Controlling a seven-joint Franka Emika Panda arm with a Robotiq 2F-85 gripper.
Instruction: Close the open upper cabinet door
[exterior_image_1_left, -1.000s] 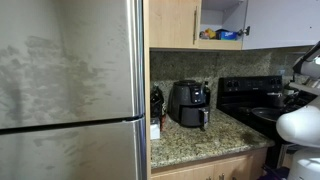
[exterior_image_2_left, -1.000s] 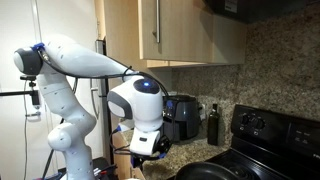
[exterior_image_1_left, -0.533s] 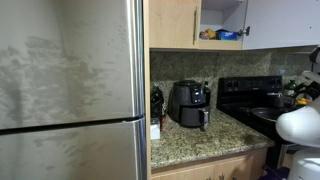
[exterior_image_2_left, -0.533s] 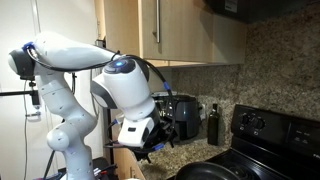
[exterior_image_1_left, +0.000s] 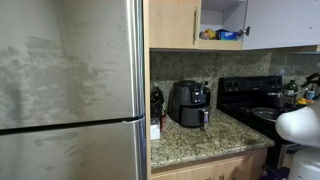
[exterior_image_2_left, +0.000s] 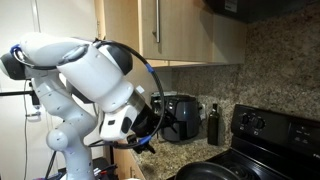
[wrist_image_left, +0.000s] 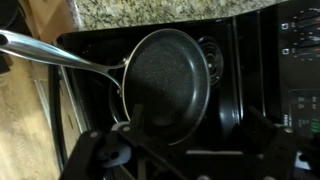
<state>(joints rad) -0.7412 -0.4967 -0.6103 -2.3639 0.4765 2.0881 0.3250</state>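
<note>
The upper cabinet door (exterior_image_1_left: 282, 22) stands swung open at the top right and looks pale whitish from this angle, beside the open cabinet (exterior_image_1_left: 222, 18) with items on its shelf. In an exterior view it shows as a tan door (exterior_image_2_left: 195, 30) with a slim vertical bar handle (exterior_image_2_left: 155, 30). My gripper (wrist_image_left: 195, 125) is open and empty, with dark fingers spread over a black frying pan (wrist_image_left: 165, 85) on the stove. It hangs low at the arm's end (exterior_image_2_left: 148, 132), well below the door.
A brushed-steel refrigerator (exterior_image_1_left: 70, 90) fills the left. A closed tan door (exterior_image_1_left: 172, 22) is next to the open cabinet. A black air fryer (exterior_image_1_left: 190, 102) and a bottle (exterior_image_2_left: 212, 125) stand on the granite counter (exterior_image_1_left: 190, 140). The black stove (wrist_image_left: 250, 60) carries the pan.
The arm has swung and turned. Its big white joint moved left and up in an exterior view, carrying the gripper up. The cabinet door has not moved.
</note>
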